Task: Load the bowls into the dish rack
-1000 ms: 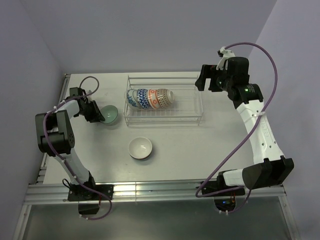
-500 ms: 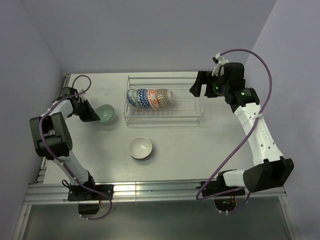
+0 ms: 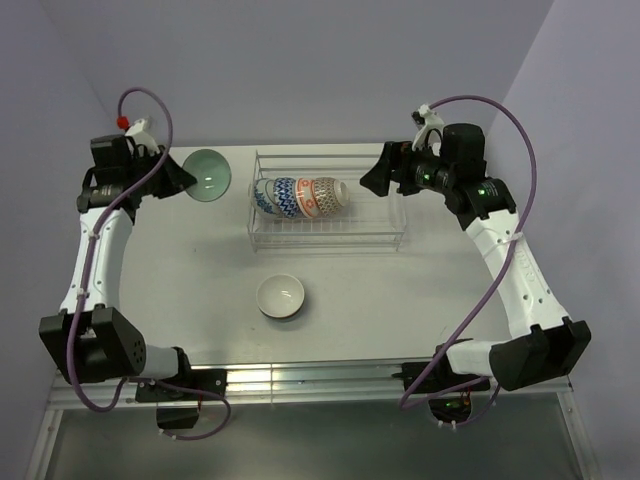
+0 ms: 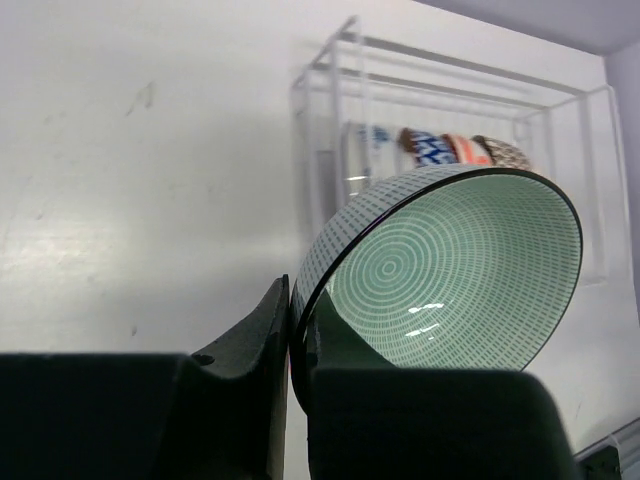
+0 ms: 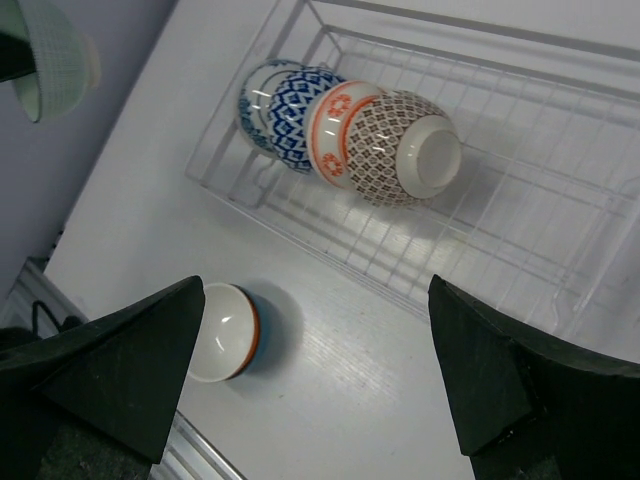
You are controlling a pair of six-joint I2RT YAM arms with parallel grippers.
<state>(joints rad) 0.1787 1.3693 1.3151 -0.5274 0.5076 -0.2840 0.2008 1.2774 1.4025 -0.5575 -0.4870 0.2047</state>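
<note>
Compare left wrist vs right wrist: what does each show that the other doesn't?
Left wrist only: the left gripper pinching the rim of the green bowl, seen close up. Right wrist only: the open right gripper and a loose bowl on the table. Both: the rack, the bowls nested in it, and the green bowl.

Both arms (image 3: 93, 255) white links w/ black joints, left hand (image 3: 185, 173) & right hand (image 3: 372, 172) black, purple cable (image 3: 480, 98) on ea., green LED (image 3: 491, 182) on right.
</note>
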